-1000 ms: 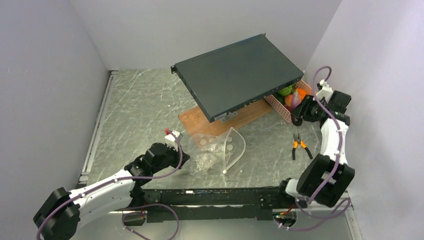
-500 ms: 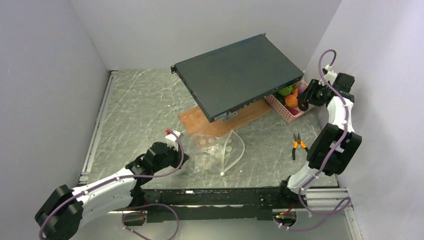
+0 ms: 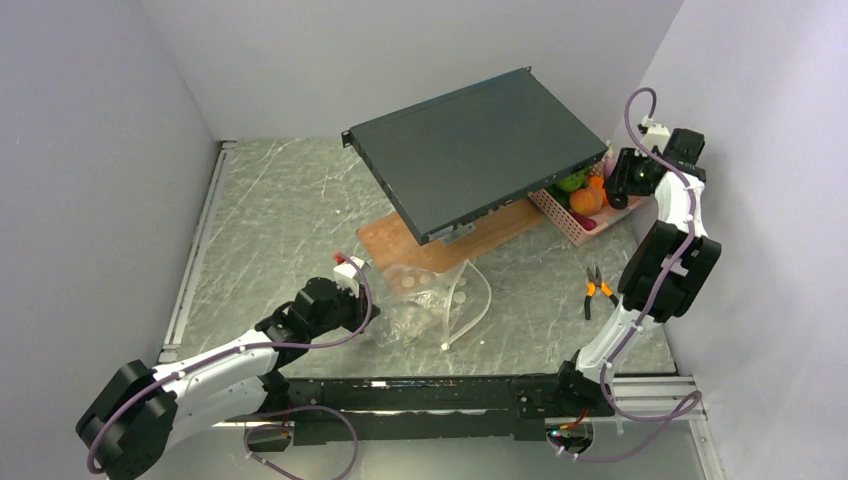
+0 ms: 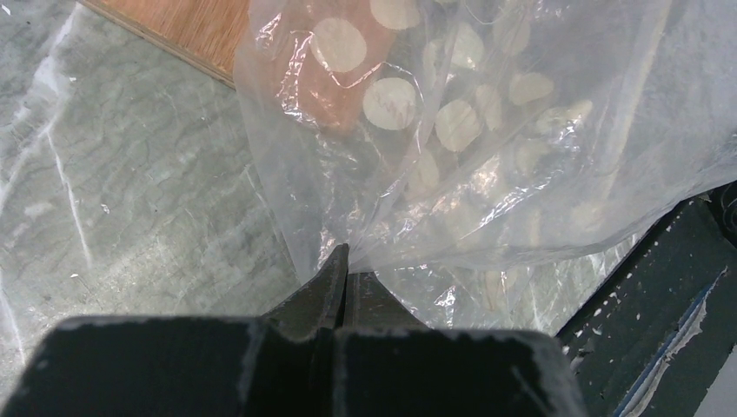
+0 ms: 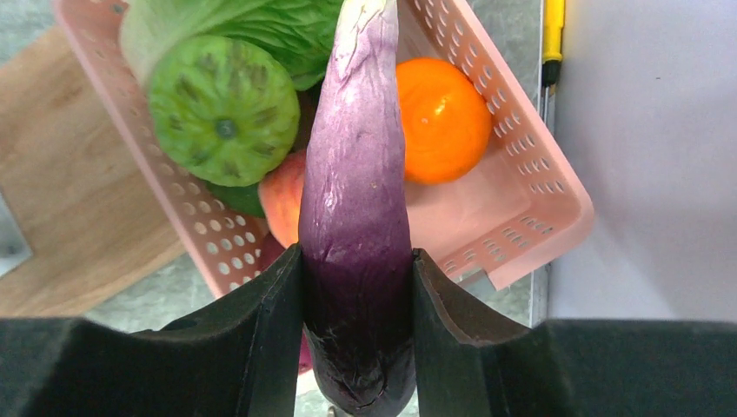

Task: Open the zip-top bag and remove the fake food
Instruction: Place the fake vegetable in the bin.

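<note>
Two hands are in view: the left hand (image 4: 341, 261) pinches the one clear floppy plastic zip-top bag (image 4: 487, 174), which shows roughly a dozen pale round discs (image 4: 389, 102), too overlapped to count exactly. The right hand (image 5: 356, 265) grips one long purple plastic eggplant (image 5: 356, 174). Just beyond its fingertips one pink plastic lattice basket (image 5: 521, 200) holds at least six more toy pieces, among them one round orange fruit (image 5: 441, 117), one ridged green round piece (image 5: 224, 109), one leafy green lettuce (image 5: 278, 26) and one reddish-peach piece (image 5: 280, 204). Away from both hands the grey marbled surface (image 3: 280, 220) carries one pair of orange-handled pliers (image 3: 598, 290) and one brown wooden board (image 3: 385, 240), and one flat dark metal box (image 3: 475, 150) is up above the table.
</note>
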Action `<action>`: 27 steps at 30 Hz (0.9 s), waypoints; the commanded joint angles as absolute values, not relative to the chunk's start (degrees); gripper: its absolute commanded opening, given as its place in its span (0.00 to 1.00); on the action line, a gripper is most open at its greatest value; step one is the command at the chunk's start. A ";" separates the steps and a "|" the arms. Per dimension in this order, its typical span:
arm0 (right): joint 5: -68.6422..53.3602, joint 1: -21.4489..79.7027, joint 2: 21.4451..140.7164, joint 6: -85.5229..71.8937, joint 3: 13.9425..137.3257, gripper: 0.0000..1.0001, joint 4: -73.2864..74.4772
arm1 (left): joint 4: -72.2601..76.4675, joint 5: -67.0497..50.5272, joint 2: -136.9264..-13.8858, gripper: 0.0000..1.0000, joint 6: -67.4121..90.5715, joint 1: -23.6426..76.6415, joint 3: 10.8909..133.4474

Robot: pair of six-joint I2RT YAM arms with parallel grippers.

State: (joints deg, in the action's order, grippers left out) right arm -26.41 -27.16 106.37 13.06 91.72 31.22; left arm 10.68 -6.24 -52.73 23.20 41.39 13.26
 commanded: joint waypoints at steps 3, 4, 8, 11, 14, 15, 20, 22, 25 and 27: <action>-23.27 -26.15 110.16 17.30 95.62 0.18 32.64 | 13.20 -8.08 -52.37 0.00 21.73 40.54 15.54; -23.07 -26.12 110.55 17.31 95.84 0.21 32.61 | 13.19 -8.12 -52.24 0.00 21.71 40.47 15.47; -22.43 -26.15 111.80 17.66 96.29 0.35 32.28 | 13.45 -8.47 -52.33 0.00 21.53 40.10 15.32; -21.94 -26.13 112.19 17.60 96.40 0.53 31.96 | 13.53 -8.99 -52.94 0.00 21.39 39.70 15.69; -21.71 -26.10 112.27 17.32 96.53 0.68 31.73 | 13.77 -9.60 -53.63 0.00 21.36 39.48 16.06; -21.79 -26.16 112.39 17.32 96.52 0.71 31.73 | 13.87 -9.74 -53.86 0.00 21.40 39.35 16.11; -22.29 -26.13 112.03 16.92 96.91 0.76 31.91 | 14.06 -10.50 -54.23 0.00 21.53 39.08 16.39; -22.48 -26.20 111.46 16.72 96.87 0.77 32.11 | 14.06 -10.56 -54.07 0.00 21.68 39.03 16.38; -22.71 -26.27 109.86 16.59 95.75 0.77 32.09 | 14.30 -10.72 -53.60 0.00 21.87 38.99 16.12; -23.07 -26.40 108.24 16.24 94.42 0.77 31.53 | 14.48 -10.71 -53.26 0.00 21.97 38.97 15.91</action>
